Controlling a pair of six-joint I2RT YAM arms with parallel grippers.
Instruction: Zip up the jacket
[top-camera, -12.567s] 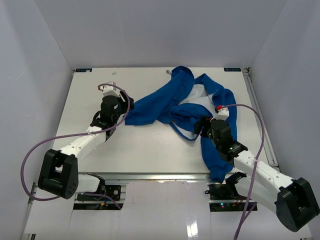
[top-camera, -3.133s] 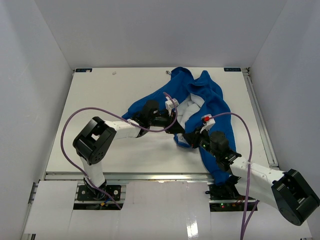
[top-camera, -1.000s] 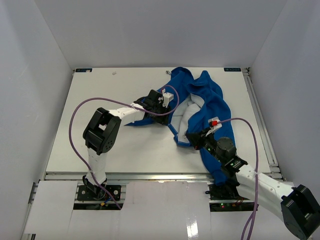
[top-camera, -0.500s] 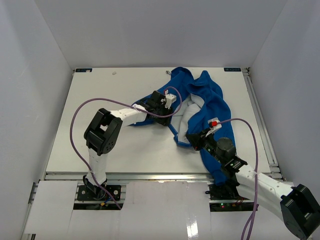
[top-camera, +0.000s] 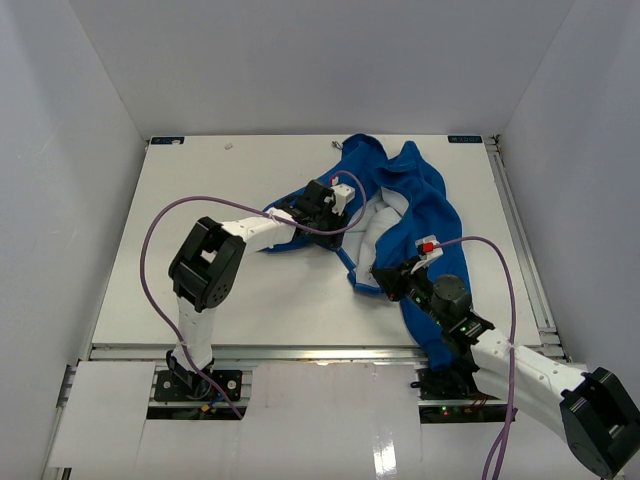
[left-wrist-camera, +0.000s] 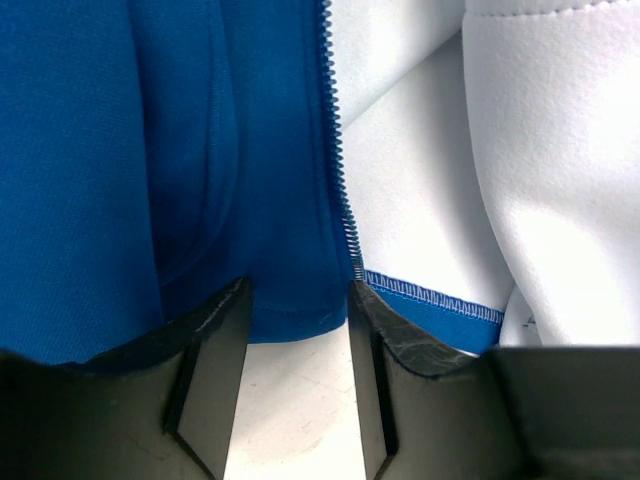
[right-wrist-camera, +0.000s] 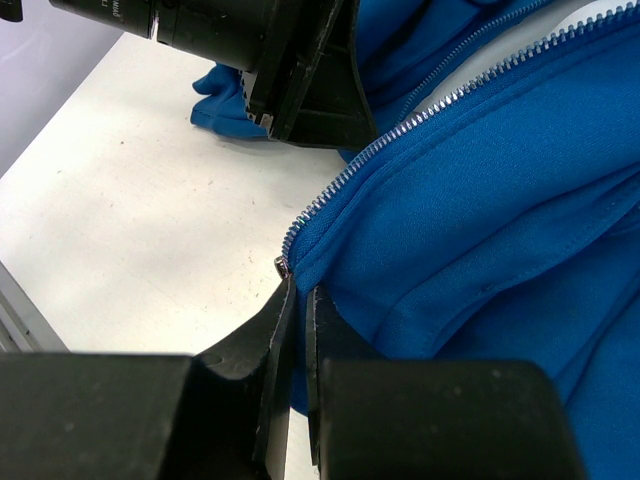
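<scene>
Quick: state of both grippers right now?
Left gripper: open, fingers straddling the hem of the royal-blue soft fabric jacket.
Right gripper: closed, pinching the jacket.

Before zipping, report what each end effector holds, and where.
Right end effector: shut on the jacket at its hem corner, by the zipper's lower end. Left end effector: open astride the other hem, holding nothing.

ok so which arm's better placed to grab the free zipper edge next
Left. The left gripper has its jaws open astride the jacket hem, right where the zipper teeth end. The right gripper is shut on the other zipper edge's bottom corner, so it's occupied.
</scene>
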